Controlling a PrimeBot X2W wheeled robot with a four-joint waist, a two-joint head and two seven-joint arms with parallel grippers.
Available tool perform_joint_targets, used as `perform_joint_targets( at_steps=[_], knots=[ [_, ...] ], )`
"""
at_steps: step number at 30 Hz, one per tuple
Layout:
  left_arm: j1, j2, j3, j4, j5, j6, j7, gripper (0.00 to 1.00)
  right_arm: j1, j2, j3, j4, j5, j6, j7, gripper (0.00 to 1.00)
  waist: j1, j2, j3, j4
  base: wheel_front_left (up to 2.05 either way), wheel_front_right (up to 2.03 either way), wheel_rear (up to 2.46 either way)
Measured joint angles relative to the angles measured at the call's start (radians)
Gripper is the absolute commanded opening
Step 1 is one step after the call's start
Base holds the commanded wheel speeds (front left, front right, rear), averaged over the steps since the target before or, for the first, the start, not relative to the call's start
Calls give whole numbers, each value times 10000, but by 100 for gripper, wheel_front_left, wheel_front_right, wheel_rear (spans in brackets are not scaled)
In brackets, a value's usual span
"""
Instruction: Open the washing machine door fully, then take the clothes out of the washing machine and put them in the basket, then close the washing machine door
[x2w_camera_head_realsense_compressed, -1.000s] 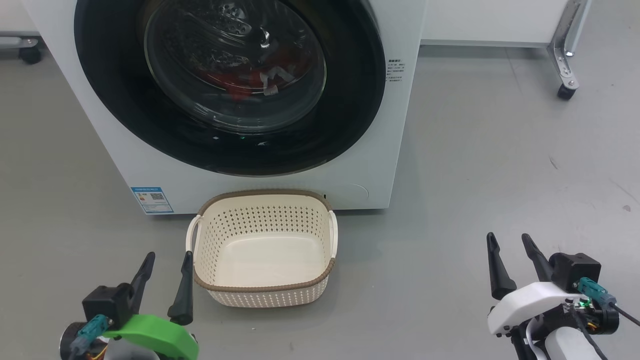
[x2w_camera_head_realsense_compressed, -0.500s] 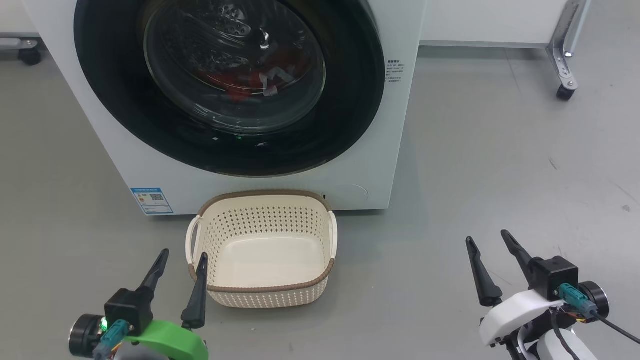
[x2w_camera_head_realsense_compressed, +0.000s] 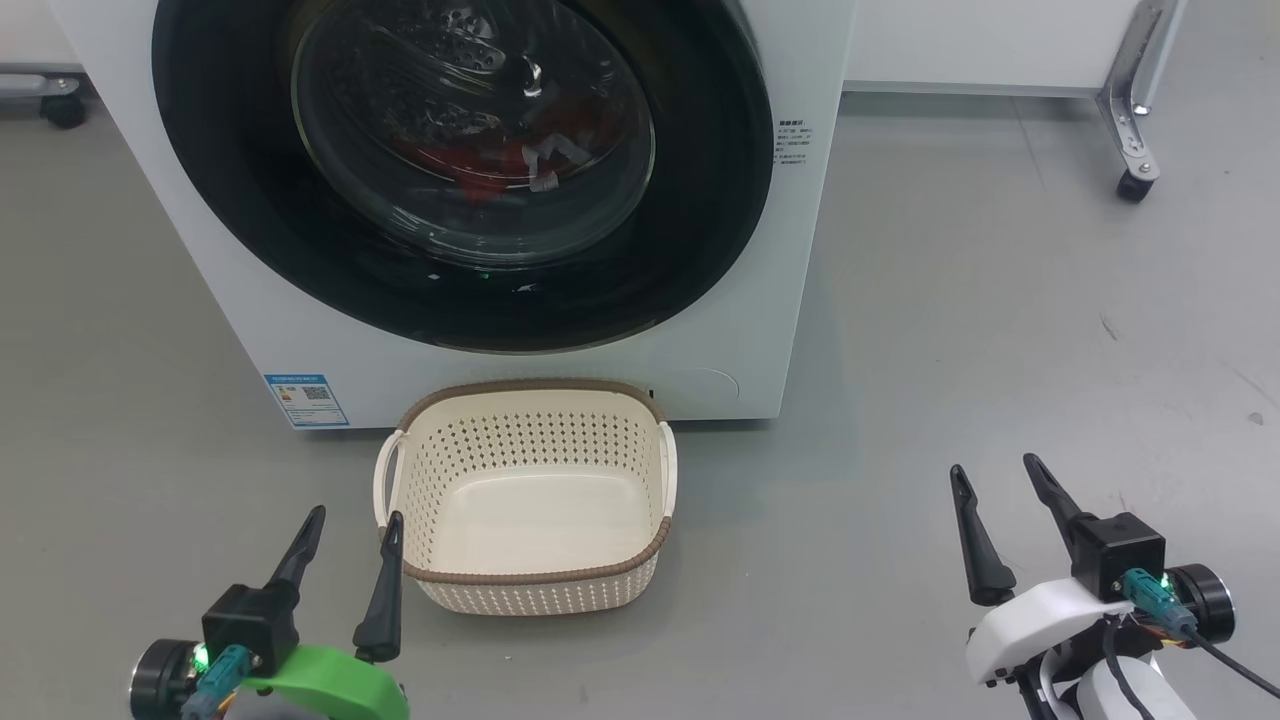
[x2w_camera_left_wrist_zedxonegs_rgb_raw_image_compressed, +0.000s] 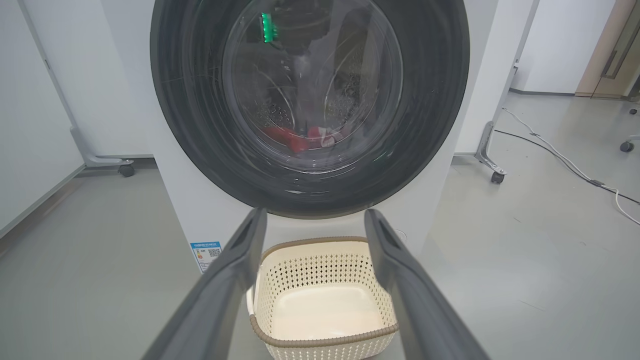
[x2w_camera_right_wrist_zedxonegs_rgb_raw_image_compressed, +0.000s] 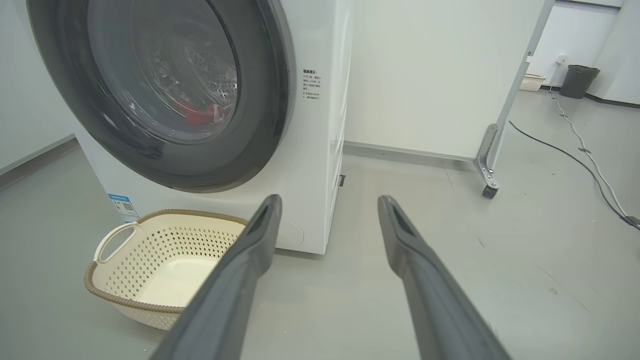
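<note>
The white washing machine (x2w_camera_head_realsense_compressed: 760, 330) stands ahead with its round black door (x2w_camera_head_realsense_compressed: 700, 230) shut. Behind the glass window lie the red clothes (x2w_camera_head_realsense_compressed: 470, 165) (x2w_camera_left_wrist_zedxonegs_rgb_raw_image_compressed: 292, 137) (x2w_camera_right_wrist_zedxonegs_rgb_raw_image_compressed: 197, 115). The empty cream basket (x2w_camera_head_realsense_compressed: 530, 580) (x2w_camera_left_wrist_zedxonegs_rgb_raw_image_compressed: 320, 342) (x2w_camera_right_wrist_zedxonegs_rgb_raw_image_compressed: 115, 297) sits on the floor right in front of the machine. My left gripper (x2w_camera_head_realsense_compressed: 352, 515) hovers open just left of the basket's near corner, nothing between its fingers. My right gripper (x2w_camera_head_realsense_compressed: 995, 468) is open and empty over bare floor, well right of the basket.
Grey floor spreads to the right of the machine. A white panel on a metal caster leg (x2w_camera_head_realsense_compressed: 1135, 150) (x2w_camera_right_wrist_zedxonegs_rgb_raw_image_compressed: 487, 170) stands at the back right. Another caster (x2w_camera_head_realsense_compressed: 62, 108) is at the back left. A cable (x2w_camera_right_wrist_zedxonegs_rgb_raw_image_compressed: 585, 165) runs along the floor far right.
Both grippers shifted slightly: the left went right then eased back, the right went left then eased back. Both stayed open. Machine and basket are unmoved.
</note>
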Motion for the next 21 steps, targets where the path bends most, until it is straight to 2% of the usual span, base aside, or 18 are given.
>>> perform_joint_targets(
  at_steps=[12,21],
  knots=[
    [-6,-42,36,190,-8,77,0,100,182,121,-213,0,-4,-56,0,100,0,0,-6,-7,0,0,0],
    [-34,-33,-6,278,35,75,0,100,190,138,-288,2,-65,42,0,100,0,0,-24,0,0,0,0]
  ],
)
